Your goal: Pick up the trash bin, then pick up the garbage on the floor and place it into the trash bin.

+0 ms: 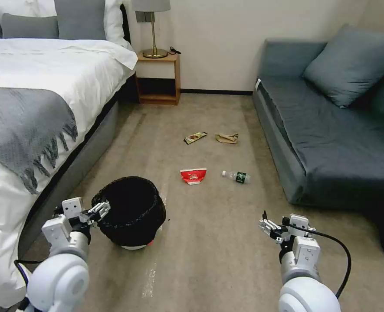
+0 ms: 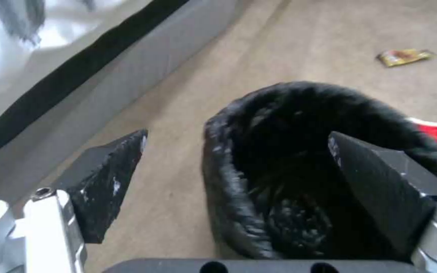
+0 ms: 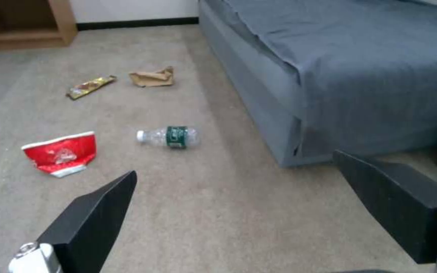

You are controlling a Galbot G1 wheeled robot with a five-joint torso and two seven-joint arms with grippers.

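The trash bin (image 1: 131,210), white with a crinkly black bag, stands on the carpet beside the bed. My left gripper (image 1: 100,209) is open at its near left rim. In the left wrist view, the left gripper (image 2: 237,133) straddles the rim of the bin (image 2: 279,159), one finger outside and one inside. Garbage lies farther out on the floor: a crushed red-and-white cup (image 1: 193,175) (image 3: 62,153), a clear bottle (image 1: 236,176) (image 3: 170,136), a snack wrapper (image 1: 195,137) (image 3: 91,86) and a crumpled paper bag (image 1: 227,138) (image 3: 151,77). My right gripper (image 1: 265,224) (image 3: 235,163) hangs open and empty above the bare carpet.
A bed (image 1: 35,108) with white sheets and a grey throw borders the left. A blue-grey sofa (image 1: 330,130) runs along the right. A wooden nightstand (image 1: 158,78) with a lamp stands at the far wall. Carpet lies open between bed and sofa.
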